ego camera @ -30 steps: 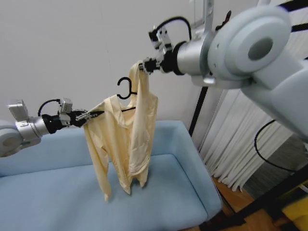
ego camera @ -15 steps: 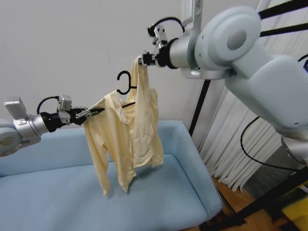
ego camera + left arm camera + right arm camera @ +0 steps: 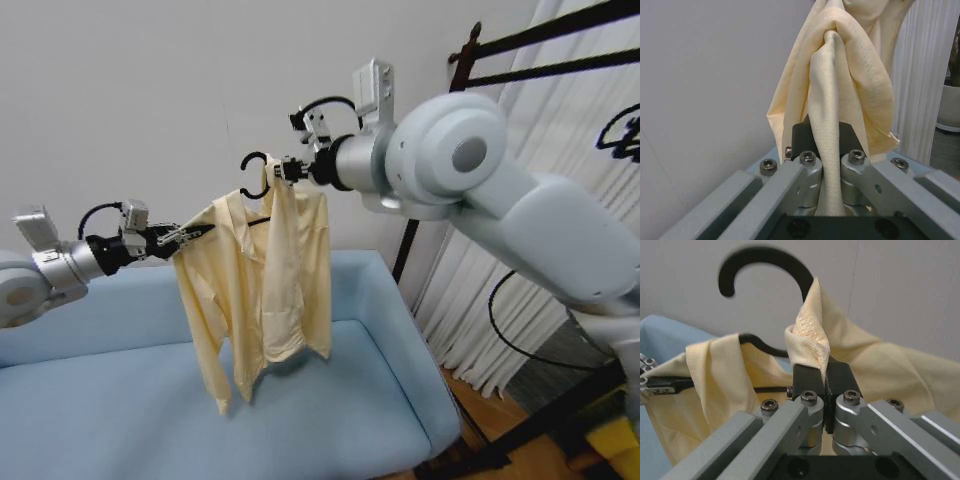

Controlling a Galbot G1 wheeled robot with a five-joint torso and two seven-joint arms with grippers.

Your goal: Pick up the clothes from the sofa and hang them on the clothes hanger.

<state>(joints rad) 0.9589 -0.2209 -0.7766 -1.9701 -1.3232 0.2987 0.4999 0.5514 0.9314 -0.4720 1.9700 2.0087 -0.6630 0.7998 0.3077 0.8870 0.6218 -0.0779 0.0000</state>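
A pale yellow shirt (image 3: 262,290) hangs in the air above the light blue sofa (image 3: 120,420), draped over a black hanger (image 3: 252,172) whose hook sticks up behind the collar. My left gripper (image 3: 192,236) is shut on the shirt's shoulder at the hanger's end; the left wrist view shows the cloth (image 3: 840,80) pinched between its fingers (image 3: 808,165). My right gripper (image 3: 284,170) is shut on a fold of the shirt (image 3: 807,342) right beside the hanger hook (image 3: 757,260), level with it.
A black clothes rack (image 3: 540,45) with a slanted pole (image 3: 406,250) stands to the right, behind my right arm. White curtains (image 3: 500,300) hang past the sofa's right end. A plain grey wall (image 3: 120,100) is behind the sofa. Wooden floor (image 3: 500,420) shows at lower right.
My right gripper has come down and to the left with its fold of shirt, ending beside the hanger hook. The shirt now hangs flatter. The left gripper has stayed put.
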